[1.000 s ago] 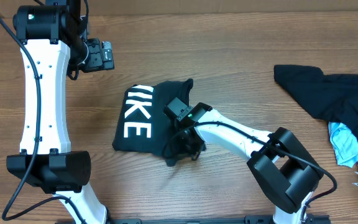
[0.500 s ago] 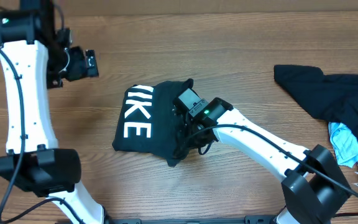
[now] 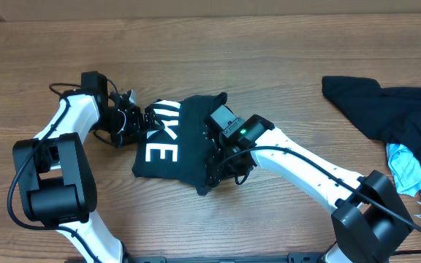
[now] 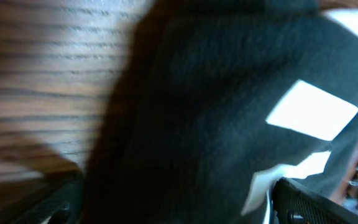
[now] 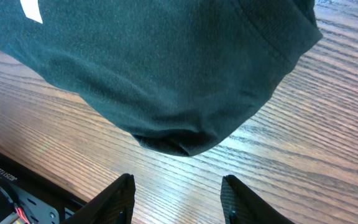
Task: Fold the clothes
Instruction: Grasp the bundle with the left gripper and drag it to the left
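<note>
Surface [image 3: 269,44] is carrying the dark T-shirt [image 3: 185,157], folded and lying mid-surface; spare clothes [image 3: 386,109] are heaping well apart on my right. I am judging the fold nearly done; the next move calls for squaring the lettered edge. My left pincer [image 3: 143,119] is gaping wide at that edge; my right pincer [image 5: 178,183] is standing parted, empty. Right wrist view is showing bare wood between its fingers [image 5: 120,199], which overhead is hiding.

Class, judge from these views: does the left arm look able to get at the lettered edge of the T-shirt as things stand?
Probably yes. The left arm is at the lettered edge of the T-shirt, its jaws open over the cloth, with nothing between them.
</note>
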Controlling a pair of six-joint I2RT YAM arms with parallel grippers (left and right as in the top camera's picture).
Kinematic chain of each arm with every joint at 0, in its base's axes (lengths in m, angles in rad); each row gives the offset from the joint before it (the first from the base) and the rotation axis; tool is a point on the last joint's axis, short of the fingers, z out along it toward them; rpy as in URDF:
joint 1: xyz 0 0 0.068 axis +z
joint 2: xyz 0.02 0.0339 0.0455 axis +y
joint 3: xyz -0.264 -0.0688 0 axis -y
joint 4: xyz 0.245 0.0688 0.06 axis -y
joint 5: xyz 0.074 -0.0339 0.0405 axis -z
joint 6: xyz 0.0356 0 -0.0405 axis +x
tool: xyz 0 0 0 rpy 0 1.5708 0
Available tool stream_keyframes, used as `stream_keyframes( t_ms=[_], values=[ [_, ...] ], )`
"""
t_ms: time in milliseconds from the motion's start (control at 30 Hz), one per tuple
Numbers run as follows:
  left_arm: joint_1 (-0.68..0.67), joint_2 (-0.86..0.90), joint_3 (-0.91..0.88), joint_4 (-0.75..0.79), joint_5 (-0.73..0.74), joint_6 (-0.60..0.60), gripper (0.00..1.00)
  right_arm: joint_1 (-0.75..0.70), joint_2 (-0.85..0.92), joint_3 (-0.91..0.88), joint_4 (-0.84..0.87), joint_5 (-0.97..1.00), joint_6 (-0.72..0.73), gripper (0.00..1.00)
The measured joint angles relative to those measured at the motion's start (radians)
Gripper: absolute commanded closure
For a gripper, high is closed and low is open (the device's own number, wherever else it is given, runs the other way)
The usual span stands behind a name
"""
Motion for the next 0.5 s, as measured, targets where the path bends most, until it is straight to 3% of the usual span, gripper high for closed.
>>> stream_keyframes(
  t_ms=[67,167,200,267,300,333,500],
  values=[
    [-0.011,-0.009,-0.018,0.037,0.016,-0.029,0.06,0.000,0.000,0.000,-0.001,0.000,0.000,0.51],
    [-0.069,-0.016,-0.043,0.064,0.026,-0.051,0.25,0.000,0.000,0.000,-0.001,0.000,-0.001,0.51],
    [-0.092,-0.018,-0.058,0.071,0.031,-0.058,0.38,0.000,0.000,0.000,0.000,0.000,0.000,0.51],
    [-0.113,-0.018,-0.075,0.072,0.038,-0.064,0.79,0.000,0.000,0.000,-0.002,0.000,0.000,0.52],
    [-0.116,-0.018,-0.082,0.073,0.039,-0.070,0.90,0.000,0.000,0.000,-0.003,0.000,0.000,0.52],
    [-0.117,-0.018,-0.093,0.072,0.043,-0.074,0.96,0.000,0.000,0.000,-0.003,0.000,-0.001,0.53],
    [-0.063,-0.019,-0.102,0.090,0.190,-0.086,0.96,0.000,0.000,0.000,-0.029,0.002,-0.011,0.54]
  ],
)
